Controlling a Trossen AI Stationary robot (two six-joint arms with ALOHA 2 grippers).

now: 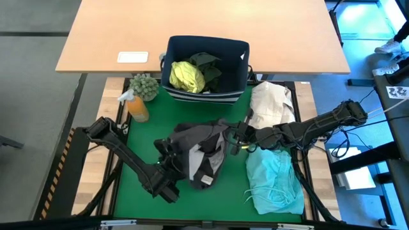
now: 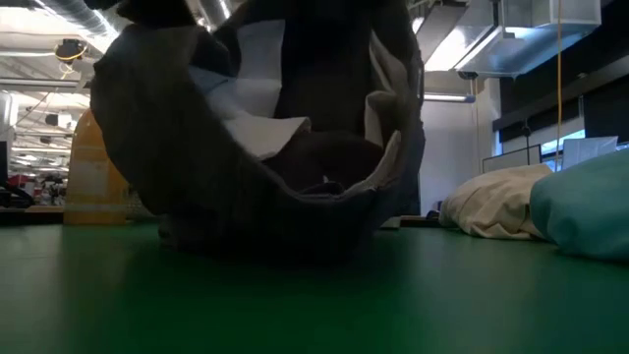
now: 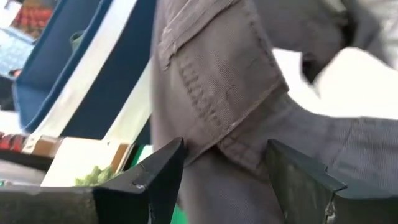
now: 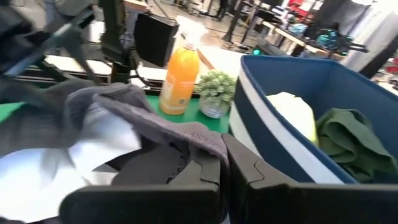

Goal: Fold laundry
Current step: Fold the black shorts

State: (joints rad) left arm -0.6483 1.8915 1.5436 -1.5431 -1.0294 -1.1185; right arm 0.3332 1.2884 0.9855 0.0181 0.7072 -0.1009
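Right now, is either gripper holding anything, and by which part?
The right gripper is shut on an edge of the grey garment, lifting it. The left gripper is open around the garment's other side, not clamped.

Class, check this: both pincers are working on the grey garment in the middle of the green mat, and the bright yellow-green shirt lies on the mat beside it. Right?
Not quite. The high view shows the yellow-green shirt inside the navy bin, not on the mat.

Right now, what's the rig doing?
Both arms are working one grey garment mid-mat. The right gripper is shut on its upper edge, holding it up off the green mat. The left gripper sits open at the garment's left side, cloth between its fingers. The turquoise garment lies beside it.
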